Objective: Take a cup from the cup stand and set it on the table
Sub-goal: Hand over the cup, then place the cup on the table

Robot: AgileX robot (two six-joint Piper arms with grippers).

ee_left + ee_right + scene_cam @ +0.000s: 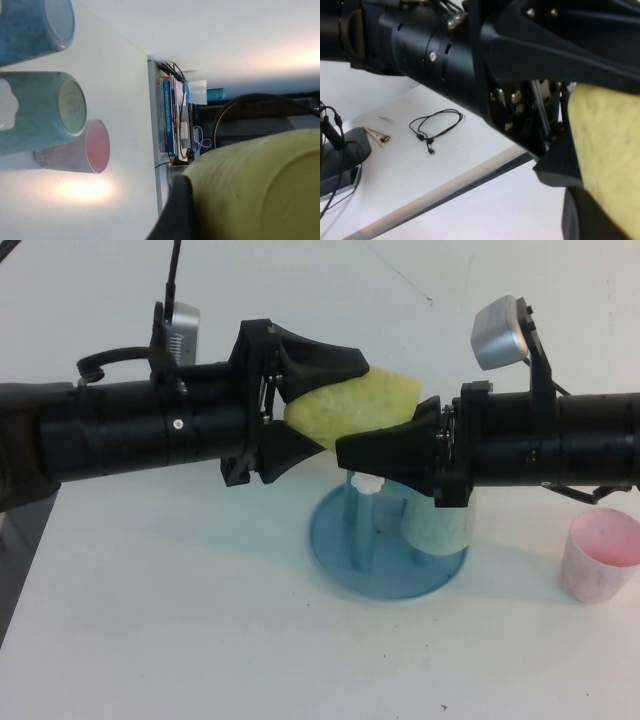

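Observation:
The pale yellow cup [352, 405] lies on its side in the air above the cup stand [340, 540], a blue dish with pegs and a white knob [365, 483]. My left gripper [338, 405] comes in from the left and is shut on the cup's left part. My right gripper [385, 428] comes in from the right; its near finger [385, 452] lies along the cup's lower side and its far finger is inside the cup's mouth. The cup fills the lower right of the left wrist view [250, 190] and shows in the right wrist view [605, 150] against my right finger [580, 220].
A pale green cup [437, 530] sits upside down on the stand, under my right arm. A pink cup [598, 555] stands on the white table [150, 640] at the right. The left wrist view shows the green cup [45, 112], the pink cup [75, 147] and a blue cup-like shape [30, 30].

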